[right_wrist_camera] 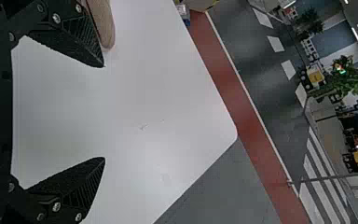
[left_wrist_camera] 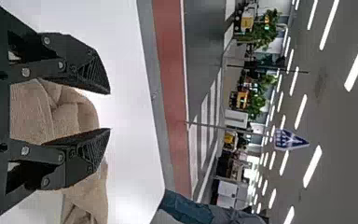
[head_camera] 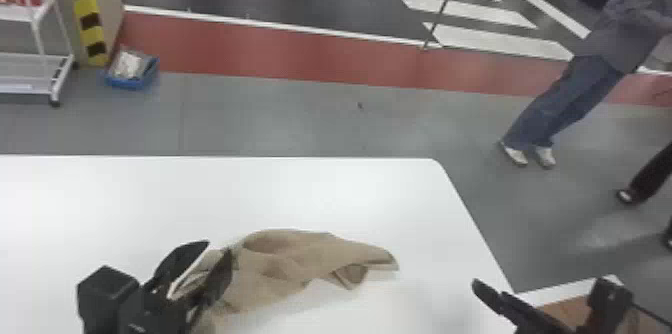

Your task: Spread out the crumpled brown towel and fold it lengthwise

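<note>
The crumpled brown towel [head_camera: 285, 263] lies in a long heap on the white table, its narrow end toward the right. My left gripper [head_camera: 202, 263] is over the towel's left part, fingers apart. In the left wrist view, bunched towel [left_wrist_camera: 70, 112] shows between and behind the fingers of my left gripper [left_wrist_camera: 109, 111], which are not closed on it. My right gripper [head_camera: 537, 290] stands at the table's right edge, away from the towel. The right wrist view has my right gripper [right_wrist_camera: 105, 112] wide open above bare table, with the towel's end [right_wrist_camera: 102, 23] beside one finger.
The white table [head_camera: 200, 193] has its far right corner beyond the towel. A brown surface with a white rim [head_camera: 570, 290] is at the lower right, under the right gripper. On the floor past the table sit a blue bin [head_camera: 131, 78] and a white rack [head_camera: 37, 70].
</note>
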Available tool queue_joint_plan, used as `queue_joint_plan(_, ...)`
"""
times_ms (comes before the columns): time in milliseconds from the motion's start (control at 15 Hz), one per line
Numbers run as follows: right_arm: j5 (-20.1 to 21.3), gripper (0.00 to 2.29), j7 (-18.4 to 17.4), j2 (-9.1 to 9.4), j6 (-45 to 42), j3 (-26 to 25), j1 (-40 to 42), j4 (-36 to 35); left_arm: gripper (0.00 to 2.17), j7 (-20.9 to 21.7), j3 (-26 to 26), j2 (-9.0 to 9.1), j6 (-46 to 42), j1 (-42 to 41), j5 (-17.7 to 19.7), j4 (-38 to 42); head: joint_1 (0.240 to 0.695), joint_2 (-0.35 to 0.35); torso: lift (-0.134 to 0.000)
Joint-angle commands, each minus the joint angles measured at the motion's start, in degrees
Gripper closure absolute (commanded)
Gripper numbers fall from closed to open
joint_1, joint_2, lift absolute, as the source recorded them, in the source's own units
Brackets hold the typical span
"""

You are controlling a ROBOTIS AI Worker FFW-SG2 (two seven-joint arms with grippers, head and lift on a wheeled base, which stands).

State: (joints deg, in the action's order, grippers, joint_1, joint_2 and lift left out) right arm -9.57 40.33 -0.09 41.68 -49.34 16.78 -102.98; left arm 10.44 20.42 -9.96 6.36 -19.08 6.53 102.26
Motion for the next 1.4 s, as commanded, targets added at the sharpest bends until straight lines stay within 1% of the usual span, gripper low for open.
queue_joint_plan(0, 0.3, 0.19, 0.0, 0.14, 0.5, 0.0, -0.3, 0.0, 0.04, -0.7, -0.2, -0.15, 0.6, 0.1, -3.0, -0.9, 0.695, -0.350, 0.000)
queue_joint_plan(67, 0.3, 0.19, 0.0, 0.14, 0.5, 0.1, -0.3, 0.0, 0.04, -1.2, -0.4, -0.41, 1.3, -0.2, -4.0, -0.9, 0.695, -0.350, 0.000)
queue_joint_plan(200, 0.3, 0.19, 0.0, 0.14, 0.5, 0.1, -0.3, -0.1, 0.04, -1.7, -0.7, -0.94, 1.2, -1.3, -4.2, -0.8, 0.695, -0.350, 0.000)
queue_joint_plan(333, 0.6, 0.19, -0.1, 0.14, 0.5, 0.2, -0.3, -0.1, 0.05, -2.8, -1.0, -1.02, 1.2, -3.5, -4.2, 0.1, 0.695, -0.350, 0.000)
queue_joint_plan(467, 0.9, 0.19, -0.3, 0.14, 0.5, 0.6, -0.3, 0.0, 0.09, -6.5, -0.7, -1.02, 1.2, -5.9, -4.4, 1.9, 0.695, -0.350, 0.000)
queue_joint_plan(533, 1.0, 0.19, -0.5, 0.14, 0.5, 0.8, -0.3, 0.0, 0.12, -9.3, 0.1, -1.02, 1.2, -6.9, -4.3, 3.0, 0.695, -0.350, 0.000)
queue_joint_plan(600, 1.0, 0.19, -0.5, 0.14, 0.5, 0.8, -0.3, 0.0, 0.25, -11.4, 1.1, -1.20, 1.2, -8.1, -4.4, 4.8, 0.695, -0.350, 0.000)
queue_joint_plan(667, 1.1, 0.19, -0.5, 0.14, 0.3, 0.9, -0.3, 0.1, 0.27, -12.7, 2.3, -1.55, 1.3, -9.1, -4.4, 6.6, 0.695, -0.350, 0.000)
queue_joint_plan(733, 1.1, 0.19, -0.5, 0.14, 0.3, 0.8, -0.3, 0.2, 0.27, -12.8, 3.3, -1.90, 4.7, -9.6, -4.3, 8.4, 0.695, -0.350, 0.000)
queue_joint_plan(800, 1.1, 0.19, -0.5, 0.14, -0.2, 0.7, -0.1, 0.5, 0.28, -12.7, 4.3, -2.08, 9.6, -9.7, -3.5, 10.0, 0.695, -0.350, 0.000)
queue_joint_plan(867, 1.1, 0.19, -0.4, 0.14, -0.4, 0.6, 0.0, 0.7, 0.30, -12.7, 5.2, -2.08, 12.2, -9.8, -2.0, 10.5, 0.695, -0.350, 0.000)
queue_joint_plan(933, 1.1, 0.19, -0.4, 0.14, -0.8, 0.4, 0.1, 0.9, 0.35, -13.6, 6.4, -1.99, 14.2, -9.8, -1.3, 10.7, 0.695, -0.350, 0.000)
queue_joint_plan(1200, 1.0, 0.19, -0.3, 0.14, -2.7, 0.7, 0.3, 2.3, 0.35, -23.8, 13.4, -1.82, 15.9, -9.2, -1.4, 9.5, 0.695, -0.350, 0.000)
queue_joint_plan(1333, 1.0, 0.19, -0.3, 0.14, -2.7, 0.6, 0.4, 2.3, 0.35, -27.8, 15.9, -2.43, 15.8, -9.3, -1.6, 10.2, 0.695, -0.350, 0.000)
